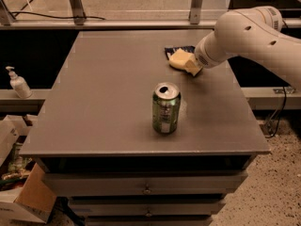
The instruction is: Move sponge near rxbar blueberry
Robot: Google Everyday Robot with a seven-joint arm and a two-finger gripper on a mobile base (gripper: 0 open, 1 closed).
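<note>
The pale yellow sponge (178, 59) lies at the far right of the grey table (108, 93). Its far edge touches or overlaps the dark navy rxbar blueberry (175, 50), which shows only partly behind it. My gripper (192, 66) is at the sponge's right end, at the tip of the white arm (249, 36) that reaches in from the right. Its cream fingers blend with the sponge.
A green soda can (165, 108) with an open top stands upright near the table's front middle. A soap dispenser bottle (18, 83) stands on a ledge at the left. Cardboard boxes (23, 197) lie on the floor at the lower left.
</note>
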